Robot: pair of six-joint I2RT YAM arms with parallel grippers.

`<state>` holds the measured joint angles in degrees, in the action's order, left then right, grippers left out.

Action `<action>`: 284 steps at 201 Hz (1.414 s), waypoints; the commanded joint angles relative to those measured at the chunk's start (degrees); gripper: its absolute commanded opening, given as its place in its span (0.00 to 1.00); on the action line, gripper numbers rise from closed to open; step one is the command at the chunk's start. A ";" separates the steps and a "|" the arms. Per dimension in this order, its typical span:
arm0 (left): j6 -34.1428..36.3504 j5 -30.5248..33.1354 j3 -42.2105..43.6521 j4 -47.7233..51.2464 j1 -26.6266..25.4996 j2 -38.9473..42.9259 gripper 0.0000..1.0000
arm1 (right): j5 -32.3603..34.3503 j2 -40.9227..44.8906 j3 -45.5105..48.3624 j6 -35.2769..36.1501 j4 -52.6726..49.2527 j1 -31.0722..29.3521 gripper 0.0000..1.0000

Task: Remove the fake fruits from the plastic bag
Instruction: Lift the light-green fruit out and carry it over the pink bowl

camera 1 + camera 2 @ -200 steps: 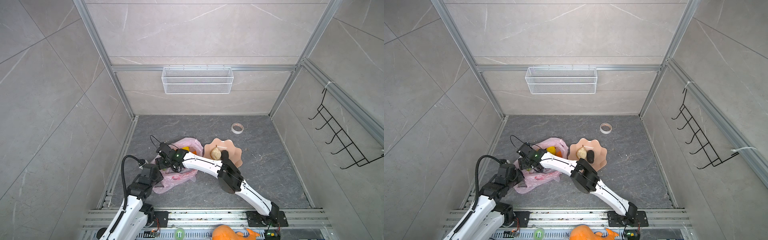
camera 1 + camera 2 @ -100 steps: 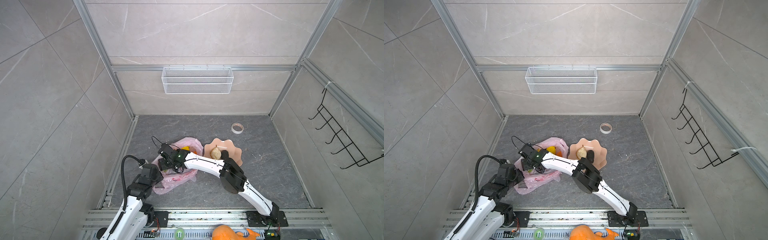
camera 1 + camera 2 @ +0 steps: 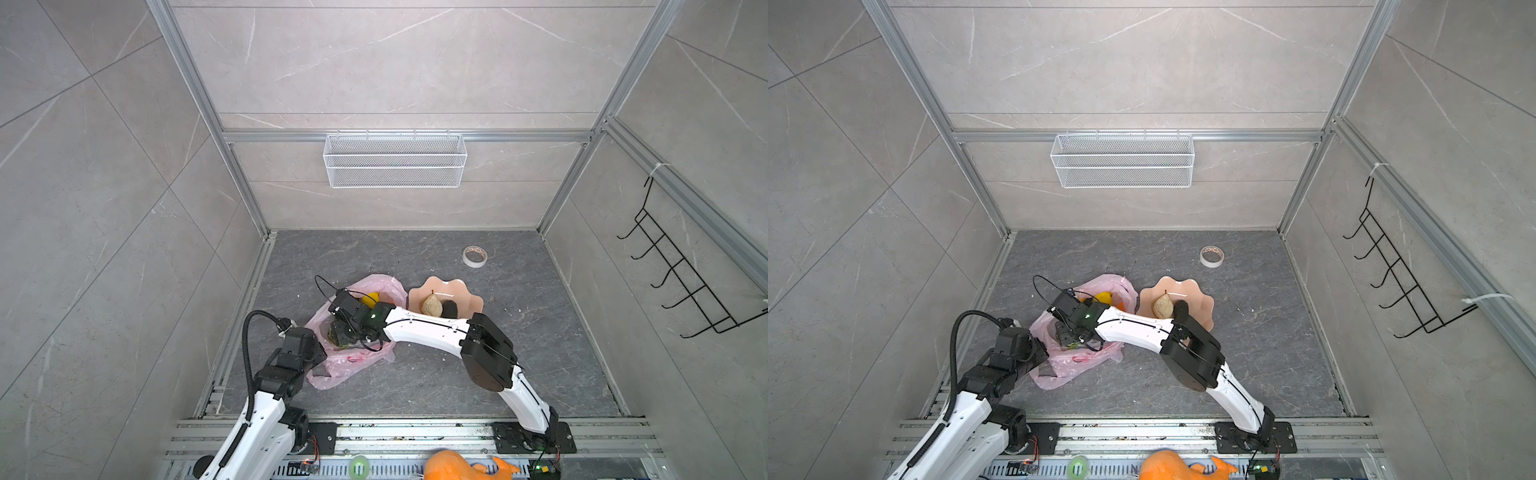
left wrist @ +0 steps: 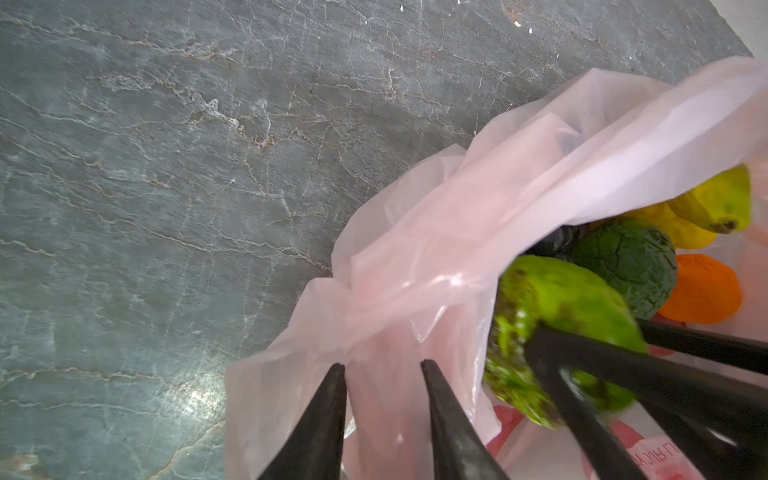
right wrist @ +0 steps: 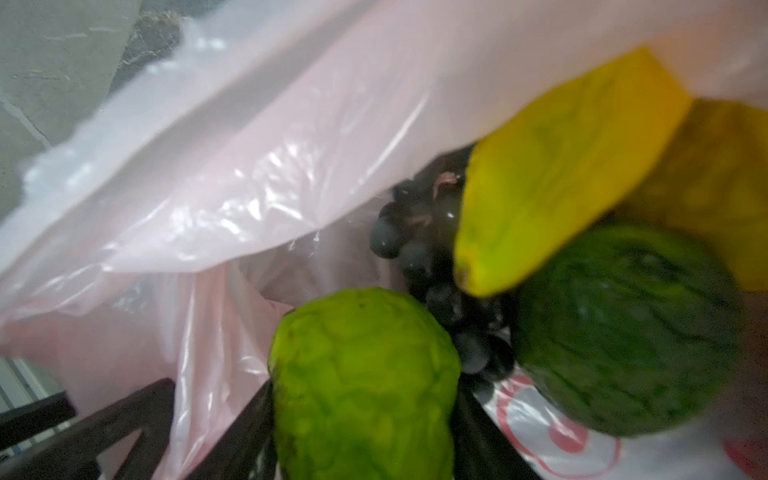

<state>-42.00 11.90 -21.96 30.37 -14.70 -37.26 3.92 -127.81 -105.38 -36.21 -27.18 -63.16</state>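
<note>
Over the last second the right arm's elbow has shifted slightly rightward, and the right gripper [image 5: 363,390] has eased a little toward the near edge, inside the mouth of the plastic bag [image 3: 353,365]. Its two dark fingers now close on the lime-green fruit [image 4: 561,299], one on each side, with the fruit low in the bag's opening. The left arm has barely moved. The left gripper [image 4: 382,365] stands narrow, its tips pinching a gathered fold of the pink film at the bag's near-left edge and holding that side up. Behind the gripped fruit, still in the bag, lie a dark green avocado [image 5: 623,332], a banana [image 5: 552,174], a black grape bunch [image 5: 424,232] and an orange [image 4: 702,291] — all crowded together and touching. The bag itself rests on the grey stone floor [image 3: 415,395], just beside the peach plate [image 3: 469,297], where a cream-white lumpy piece [image 3: 432,306] and a dark piece [image 3: 449,308] sit side by side.
</note>
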 commanded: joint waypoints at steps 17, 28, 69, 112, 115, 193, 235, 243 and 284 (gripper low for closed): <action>2.24 0.64 -2.55 -1.84 0.20 -2.17 0.34 | 3.02 7.39 4.34 1.30 2.22 -0.41 0.51; 3.20 0.99 -3.23 -2.33 0.20 -2.81 0.33 | 3.32 8.72 5.33 1.30 2.30 -0.44 0.51; 8.23 0.12 -3.96 -6.18 0.20 -4.83 0.34 | 6.07 14.72 9.87 1.38 2.36 -0.18 0.51; 9.04 -1.62 -2.87 -8.52 0.20 -5.02 0.34 | 8.16 22.39 14.92 2.15 1.10 1.01 0.51; 9.04 -1.62 -2.91 -8.49 0.23 -4.90 0.34 | 8.39 22.91 15.11 2.31 0.86 1.10 0.51; 8.87 -1.51 -2.28 -8.89 0.20 -3.72 0.34 | 15.64 39.20 25.19 4.77 -8.30 7.56 0.51; 8.87 -1.62 -2.13 -8.93 0.20 -3.70 0.34 | 16.46 45.27 32.34 4.65 -11.24 15.05 0.51; 8.88 -1.71 -2.13 -8.92 0.25 -3.73 0.34 | 16.78 45.94 33.38 4.81 -12.06 16.55 0.51; 8.86 -1.86 -2.04 -8.94 0.25 -3.59 0.34 | 18.76 47.30 36.26 6.77 -16.24 22.70 0.52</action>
<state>-34.46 10.37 -24.29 23.44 -14.70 -41.50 20.08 -82.24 -70.50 -31.44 -39.09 -42.65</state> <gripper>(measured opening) 0.340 0.581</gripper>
